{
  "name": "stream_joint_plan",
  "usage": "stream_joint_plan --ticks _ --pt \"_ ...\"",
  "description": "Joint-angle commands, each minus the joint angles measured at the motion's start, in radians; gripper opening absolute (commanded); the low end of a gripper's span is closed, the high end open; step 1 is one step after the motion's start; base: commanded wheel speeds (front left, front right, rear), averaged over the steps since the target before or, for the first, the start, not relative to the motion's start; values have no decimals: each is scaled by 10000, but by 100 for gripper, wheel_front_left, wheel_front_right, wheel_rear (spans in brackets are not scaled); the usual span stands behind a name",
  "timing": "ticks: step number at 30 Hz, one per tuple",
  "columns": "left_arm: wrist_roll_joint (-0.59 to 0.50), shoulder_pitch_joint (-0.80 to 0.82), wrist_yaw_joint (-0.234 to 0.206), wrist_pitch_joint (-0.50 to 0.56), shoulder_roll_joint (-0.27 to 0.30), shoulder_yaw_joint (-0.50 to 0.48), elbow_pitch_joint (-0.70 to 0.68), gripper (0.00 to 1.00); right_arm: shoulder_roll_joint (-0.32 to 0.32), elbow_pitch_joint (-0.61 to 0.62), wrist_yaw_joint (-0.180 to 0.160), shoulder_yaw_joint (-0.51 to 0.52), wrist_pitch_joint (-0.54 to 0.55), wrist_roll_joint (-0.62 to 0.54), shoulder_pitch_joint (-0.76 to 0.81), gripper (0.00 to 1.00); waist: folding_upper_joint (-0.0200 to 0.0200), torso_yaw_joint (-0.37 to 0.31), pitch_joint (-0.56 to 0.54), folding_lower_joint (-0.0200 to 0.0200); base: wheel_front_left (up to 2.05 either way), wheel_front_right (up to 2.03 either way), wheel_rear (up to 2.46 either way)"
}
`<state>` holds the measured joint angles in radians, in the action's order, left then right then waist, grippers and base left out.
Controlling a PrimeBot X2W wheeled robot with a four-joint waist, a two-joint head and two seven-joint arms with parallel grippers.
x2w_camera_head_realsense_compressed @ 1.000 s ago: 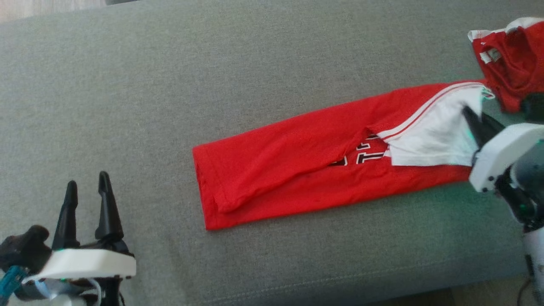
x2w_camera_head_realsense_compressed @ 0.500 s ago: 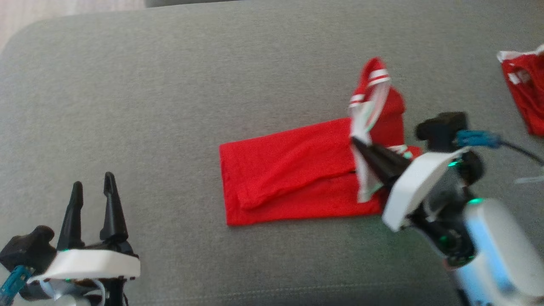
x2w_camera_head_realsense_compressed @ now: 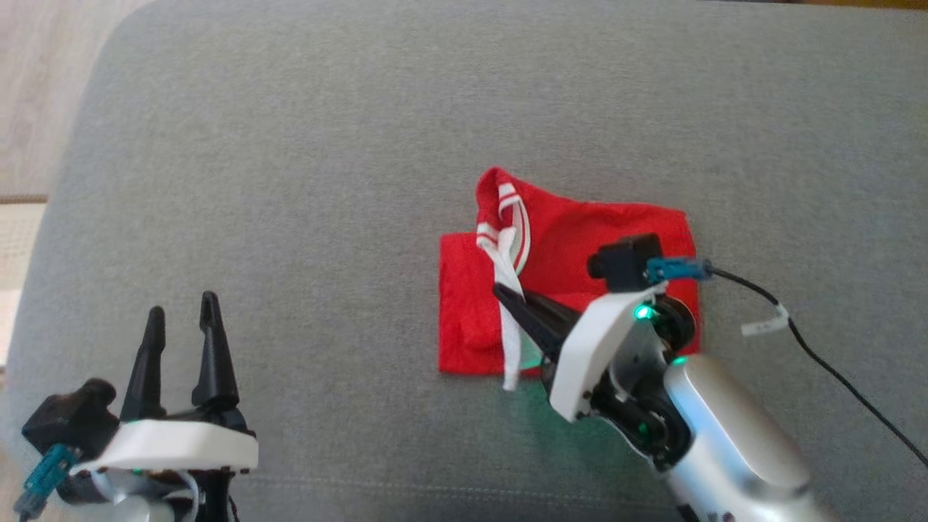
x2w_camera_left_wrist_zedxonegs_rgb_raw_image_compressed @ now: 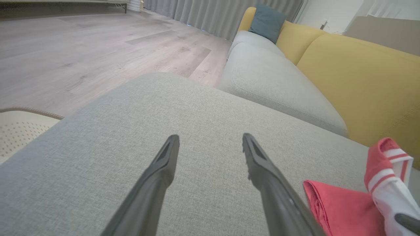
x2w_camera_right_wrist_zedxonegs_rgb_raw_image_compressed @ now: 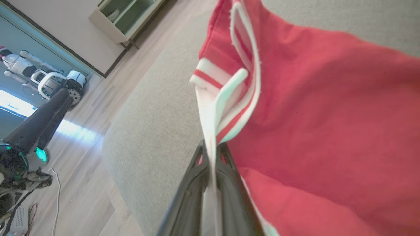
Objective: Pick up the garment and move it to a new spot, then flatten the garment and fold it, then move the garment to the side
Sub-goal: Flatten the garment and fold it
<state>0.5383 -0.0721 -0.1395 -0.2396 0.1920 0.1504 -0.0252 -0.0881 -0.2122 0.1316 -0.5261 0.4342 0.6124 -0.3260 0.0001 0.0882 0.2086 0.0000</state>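
The wide grey cushion (x2w_camera_head_realsense_compressed: 290, 145) under me is a rough woven fabric, flat with rounded edges, and on it, a little right of the middle, lies the red garment (x2w_camera_head_realsense_compressed: 580, 239). One second ago it was stretched out long toward the right. Now I have carried its right end over to the left, so it is doubled into a short, almost square packet (my head camera turned too, so the cushion itself did not travel). I judge the fold nearly made: the top layer must only be laid down and released. The cloth is a thin, matte, limp knit with a white ribbed trim (x2w_camera_right_wrist_zedxonegs_rgb_raw_image_compressed: 208, 124) striped in red. My right pincer (x2w_camera_head_realsense_compressed: 500, 291) is pressed together on that trim. My left pincer (x2w_camera_head_realsense_compressed: 181, 308) stands spread and empty at the near left, well apart from the garment.
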Motion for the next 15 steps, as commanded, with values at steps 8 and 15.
stream_joint_plan --ticks 8,15 --pt "-62 461 103 -122 64 -243 -63 100 372 -1165 -9 -661 -872 588 -1166 0 -1 572 -16 0 0 0 0" --pt "-43 388 103 -140 76 -268 18 100 376 -1963 -9 -1284 -1553 1301 -1594 100 -1 644 -112 0 0 0 0"
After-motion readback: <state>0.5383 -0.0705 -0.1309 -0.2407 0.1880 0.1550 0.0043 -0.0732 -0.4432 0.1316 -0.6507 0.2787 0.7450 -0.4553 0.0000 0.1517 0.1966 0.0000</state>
